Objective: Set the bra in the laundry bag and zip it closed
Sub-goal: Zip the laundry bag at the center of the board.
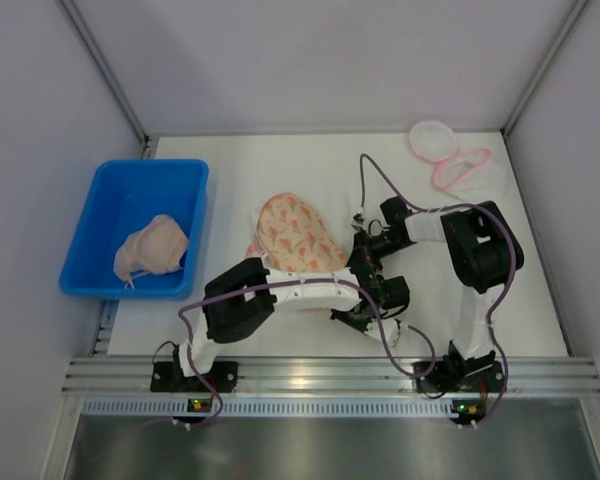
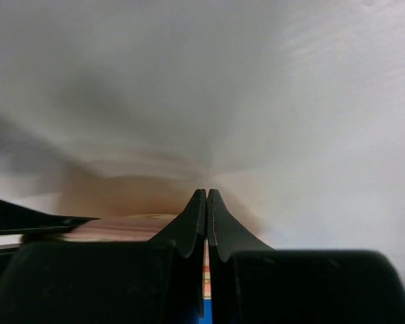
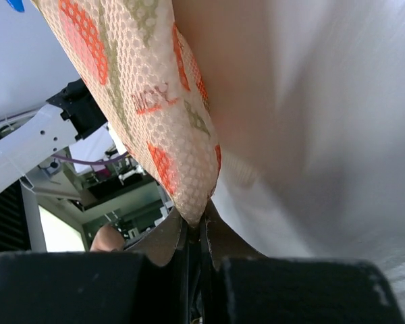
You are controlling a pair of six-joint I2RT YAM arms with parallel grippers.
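Your bra [image 1: 152, 247] lies bunched in the blue bin [image 1: 88, 232] at the left edge of the surface [image 1: 520, 300], well apart from the laundry bag [image 1: 295, 232]. That floral mesh bag sits near the middle, with both arms reaching over its right side. Your right tool [image 3: 201, 223] is pinched tight on an edge of the mesh. Your left tool [image 2: 207, 196] has its fingers pressed together against blurred fabric; you cannot tell whether it holds anything. A pink-trimmed white item [image 1: 448, 155] rests at the far right corner.
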